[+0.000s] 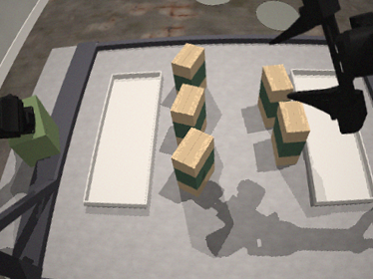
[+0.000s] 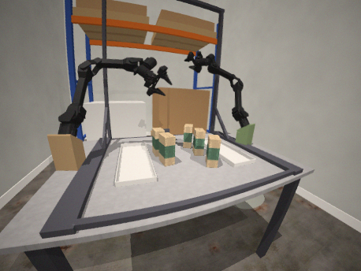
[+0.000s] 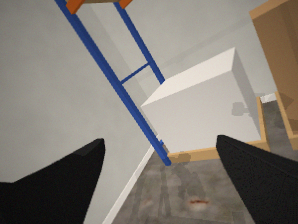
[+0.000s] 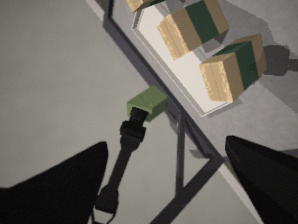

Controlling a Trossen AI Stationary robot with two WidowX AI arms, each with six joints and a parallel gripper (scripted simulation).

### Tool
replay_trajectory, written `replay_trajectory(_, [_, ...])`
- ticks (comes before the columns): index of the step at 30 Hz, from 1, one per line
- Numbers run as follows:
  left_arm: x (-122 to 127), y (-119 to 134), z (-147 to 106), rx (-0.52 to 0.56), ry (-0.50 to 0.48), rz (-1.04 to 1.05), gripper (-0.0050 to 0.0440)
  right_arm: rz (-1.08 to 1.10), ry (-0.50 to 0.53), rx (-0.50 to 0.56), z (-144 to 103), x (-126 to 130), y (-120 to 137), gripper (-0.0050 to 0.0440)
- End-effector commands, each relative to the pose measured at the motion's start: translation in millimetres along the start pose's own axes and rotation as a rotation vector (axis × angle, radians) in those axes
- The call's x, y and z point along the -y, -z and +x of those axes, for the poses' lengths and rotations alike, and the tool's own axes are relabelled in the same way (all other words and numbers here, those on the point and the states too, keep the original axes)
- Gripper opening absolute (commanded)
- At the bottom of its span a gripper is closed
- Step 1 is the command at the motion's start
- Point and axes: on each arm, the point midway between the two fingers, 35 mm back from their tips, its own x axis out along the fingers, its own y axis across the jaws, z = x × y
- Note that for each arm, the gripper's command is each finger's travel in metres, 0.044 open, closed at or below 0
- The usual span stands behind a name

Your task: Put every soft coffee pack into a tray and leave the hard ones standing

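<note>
Five tan coffee packs with green bands stand upright on the bench. Three form a row (image 1: 188,109) beside the long white tray (image 1: 124,140) on the left arm's side. Two (image 1: 285,115) stand beside the other white tray (image 1: 334,137); both trays hold nothing. My right gripper (image 1: 283,68) is open and empty, high in the air above the pair; it also shows in the exterior view (image 2: 161,83). My left gripper (image 2: 191,61) is open and empty, raised high and facing the room; its wrist view (image 3: 161,140) shows wall, floor, rack and boxes. The right wrist view (image 4: 166,142) looks down on two of the packs (image 4: 235,67).
A dark raised frame (image 2: 189,202) borders the bench. The left arm's green base (image 1: 34,131) and the right arm's tan base (image 2: 65,157) stand outside it. A blue rack with cardboard boxes (image 2: 114,20) and a white box (image 3: 205,107) stand behind.
</note>
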Motion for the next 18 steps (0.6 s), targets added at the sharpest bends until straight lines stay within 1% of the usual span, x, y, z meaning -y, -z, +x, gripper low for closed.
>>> replay_trajectory(1, [-4, 8, -3, -0.055, -0.066, 0.097, 0.0375, -0.002, -0.012, -0.019, -7, -3, 6, 0.0368])
replay_trajectory(2, [-4, 8, -3, -0.055, -0.066, 0.097, 0.0375, -0.002, -0.012, -0.019, -7, -3, 6, 0.0368])
replay_trajectory(4, [-10, 23, -6, -0.103, -0.085, 0.158, 0.0375, -0.002, -0.012, -0.019, -7, -3, 6, 0.0368])
replay_trajectory(5, [-11, 24, -6, -0.128, -0.094, 0.188, 0.0375, -0.002, -0.012, -0.019, -7, -3, 6, 0.0368])
replay_trajectory(7, [-17, 39, -10, -0.180, -0.107, 0.248, 0.0375, -0.002, -0.012, -0.019, -7, -3, 6, 0.0368])
replay_trajectory(8, [-17, 39, -10, -0.205, -0.113, 0.278, 0.0375, -0.002, -0.012, -0.019, -7, -3, 6, 0.0368])
replay_trajectory(10, [-22, 54, -16, -0.259, -0.118, 0.337, 0.0375, -0.002, -0.012, -0.019, -7, -3, 6, 0.0368])
replay_trajectory(11, [-22, 55, -16, -0.286, -0.120, 0.366, 0.0375, -0.002, -0.012, -0.019, -7, -3, 6, 0.0368])
replay_trajectory(13, [-26, 70, -22, -0.341, -0.118, 0.424, 0.0375, -0.002, -0.012, -0.019, -7, -3, 6, 0.0368])
replay_trajectory(14, [-26, 70, -23, -0.369, -0.116, 0.453, 0.0375, -0.002, -0.012, -0.019, -7, -3, 6, 0.0368])
replay_trajectory(16, [-28, 85, -30, -0.425, -0.106, 0.510, 0.0375, -0.002, -0.012, -0.019, -7, -3, 6, 0.0368])
replay_trajectory(17, [-28, 86, -30, -0.453, -0.101, 0.538, 0.0375, -0.002, -0.012, -0.019, -7, -3, 6, 0.0368])
replay_trajectory(18, [-28, 86, -30, -0.453, -0.101, 0.538, 0.0375, -0.002, -0.012, -0.019, -7, -3, 6, 0.0368])
